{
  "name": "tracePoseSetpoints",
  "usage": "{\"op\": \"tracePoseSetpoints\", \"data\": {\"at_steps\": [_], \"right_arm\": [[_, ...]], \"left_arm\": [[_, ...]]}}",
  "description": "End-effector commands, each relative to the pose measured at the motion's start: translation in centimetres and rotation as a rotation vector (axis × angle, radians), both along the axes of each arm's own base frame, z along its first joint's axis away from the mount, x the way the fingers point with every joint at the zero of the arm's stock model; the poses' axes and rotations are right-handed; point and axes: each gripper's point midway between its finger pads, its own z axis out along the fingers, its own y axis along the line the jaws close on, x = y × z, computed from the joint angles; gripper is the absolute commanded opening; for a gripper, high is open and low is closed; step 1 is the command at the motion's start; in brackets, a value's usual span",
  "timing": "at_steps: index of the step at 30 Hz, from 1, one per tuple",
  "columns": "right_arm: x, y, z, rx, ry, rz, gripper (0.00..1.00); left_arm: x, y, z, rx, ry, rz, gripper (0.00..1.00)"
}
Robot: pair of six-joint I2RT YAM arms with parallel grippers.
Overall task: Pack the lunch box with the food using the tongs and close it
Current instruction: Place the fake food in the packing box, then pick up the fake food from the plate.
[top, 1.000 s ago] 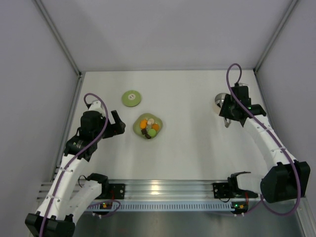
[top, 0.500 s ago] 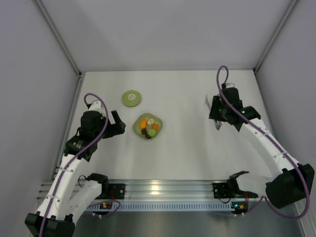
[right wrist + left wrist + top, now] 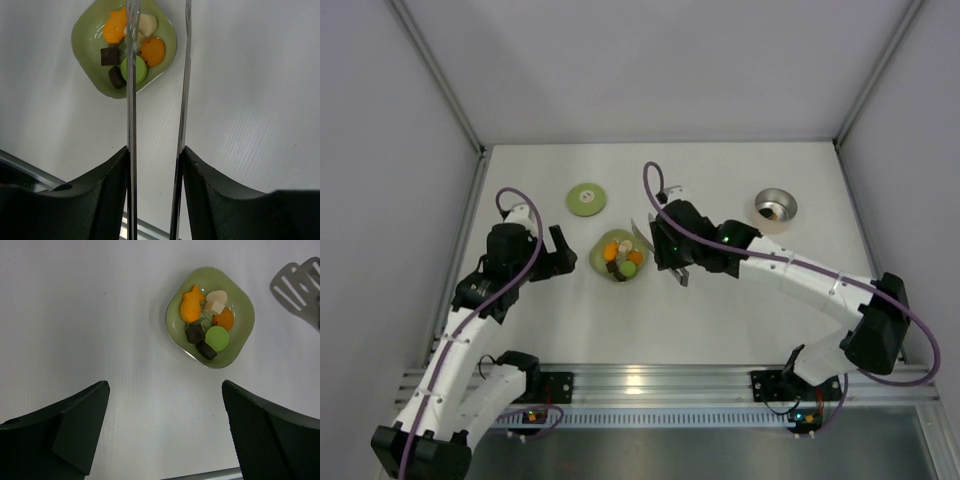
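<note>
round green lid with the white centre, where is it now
In the top view the flat round green lid lies left of centre on the white table, just beyond the light green squarish plate, not touching it.

Matte white tabletop (image 3: 720,320) — pale grey walls (image 3: 660,60), aluminium rail (image 3: 660,380) along near edge

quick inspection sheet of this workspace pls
surface: white table, no spills seen
job's things: tin open, something dark inside; green lid lying apart; food on plate; tongs with tips near plate
clutter: nothing seen
hands: left hand open, empty; right hand shut on tongs
cables: purple cables looped along both arms
surroundings: grey walls, metal rail at near edge
</note>
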Motion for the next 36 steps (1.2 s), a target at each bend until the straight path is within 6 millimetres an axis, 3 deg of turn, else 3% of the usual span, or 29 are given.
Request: {"op": "tracePoseSetpoints", "data": {"at_steps": [1,6,11,24,36], "right_arm": [[0.2,3.1,1.3,0.023,-0.048,0.0,0.43],[-0.9,5.7,-0.3,-0.019,-0.034,0.044,0.43],[-1.8,6.9,-1.4,-0.046,-0.032,0.07,0.43],[-1.1,7.6,-3.9,-0.136,-0.024,0.075,0.43],[-1.0,7.9,-4.9,-0.157,-0.017,0.085,0.39]], "left_arm": [[0.1,-0.2,2.8,-0.013,-0.092,-0.023,0.99],[-0.2,-0.1,3.4,-0.019,-0.129,-0.024,0.99],[-0.2,-0.4,3.5,-0.03,-0.148,-0.034,0.99],[-0.1,-0.6,3.2,-0.037,-0.14,-0.042,0.99],[-0.2,-0.7,3.1,-0.034,-0.136,-0.045,0.99]]}}
